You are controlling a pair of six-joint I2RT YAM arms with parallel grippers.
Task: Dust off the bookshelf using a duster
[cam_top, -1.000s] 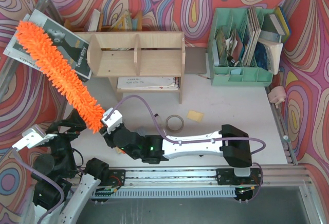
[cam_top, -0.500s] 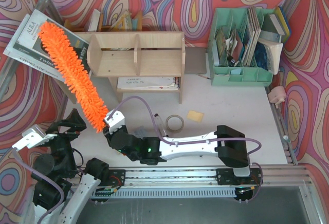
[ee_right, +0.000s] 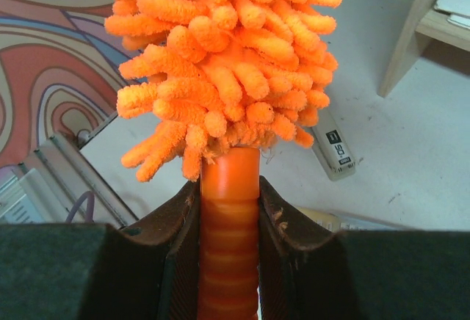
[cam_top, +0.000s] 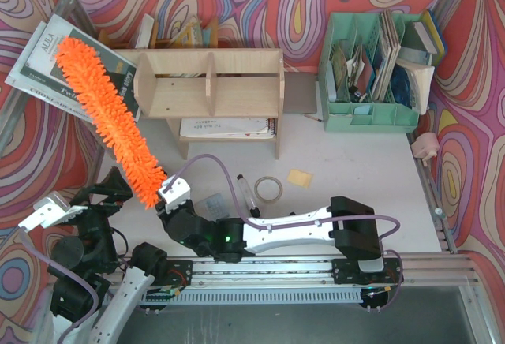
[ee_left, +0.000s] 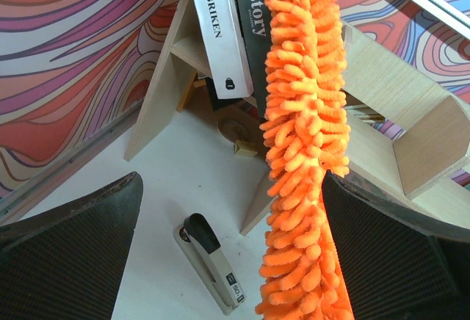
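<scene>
The left claw (ee_left: 229,188) is being held wide open and empty at the far left, above the desk (ee_left: 169,180) and a stapler (ee_left: 209,261). Beside it, the duster (cam_top: 106,119) is being held slanting up and to the left. Its shaggy head is lying across the leaning books (cam_top: 47,52), left of the bookshelf (cam_top: 209,84). Compared with half a second ago, its tip is being shown slightly further left and lower. The thin handle is being gripped tightly by the right claw (ee_right: 229,195), which is being seen drawn nearer the bases than before. Whether the head is touching the bookshelf cannot be told. The handle's lower end is being hidden between the fingers, and the head is being cut off in both wrist views.
</scene>
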